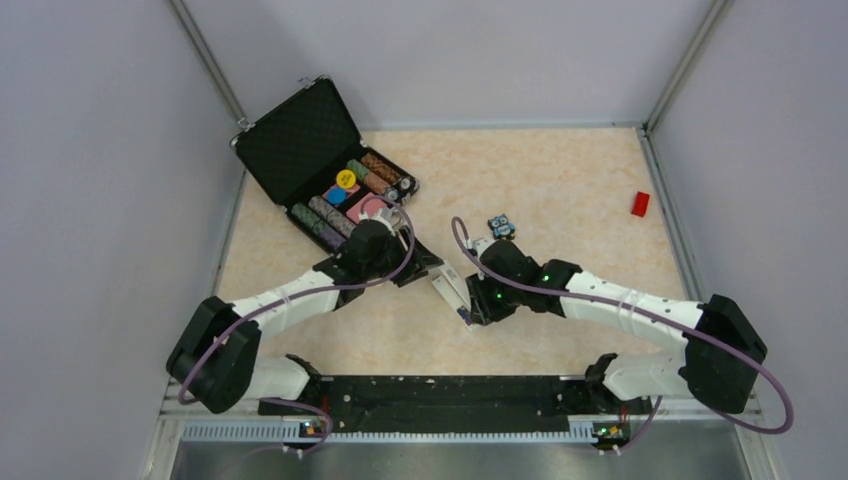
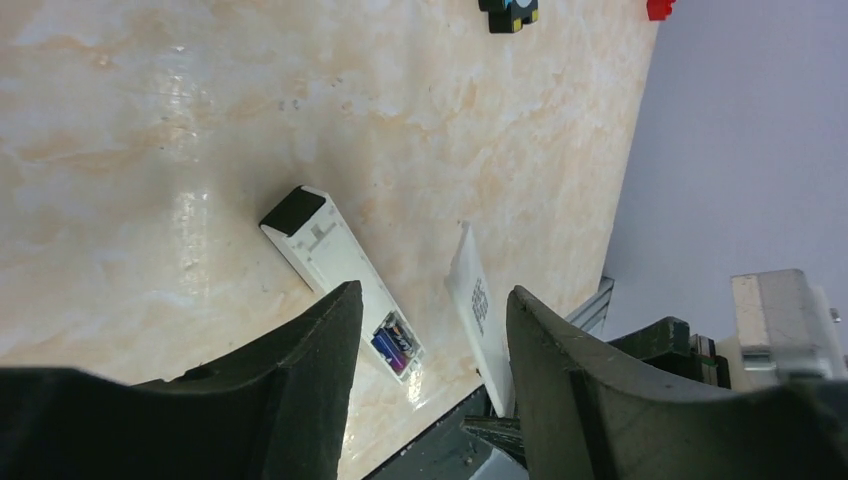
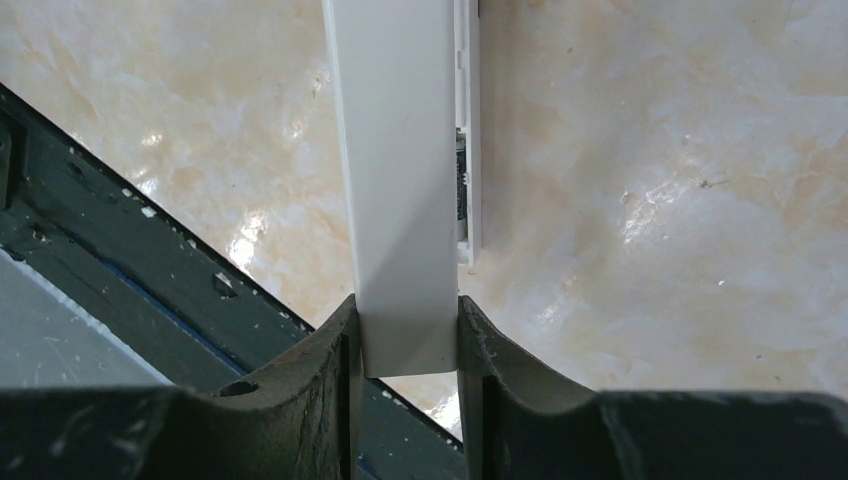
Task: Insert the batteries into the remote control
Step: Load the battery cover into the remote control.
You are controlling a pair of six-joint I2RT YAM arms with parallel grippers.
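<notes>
The white remote control (image 2: 335, 250) lies on the tabletop with its dark end away from the near edge and its compartment uncovered. Two purplish batteries (image 2: 395, 345) sit side by side inside that compartment. My left gripper (image 2: 432, 290) hovers by the remote's dark end, open and holding nothing. My right gripper (image 3: 405, 305) is shut on a flat white battery cover (image 3: 400, 180), which stands tilted just beside the remote's compartment end (image 3: 466, 150). In the top view both grippers, left (image 1: 425, 265) and right (image 1: 468, 310), meet over the remote (image 1: 447, 288) at mid-table.
An open black case (image 1: 300, 140) of coloured items stands at the back left. A small blue-and-black gadget (image 1: 501, 226) lies behind the right gripper. A red block (image 1: 640, 203) lies at the far right. The black base rail (image 1: 430, 400) runs along the near edge.
</notes>
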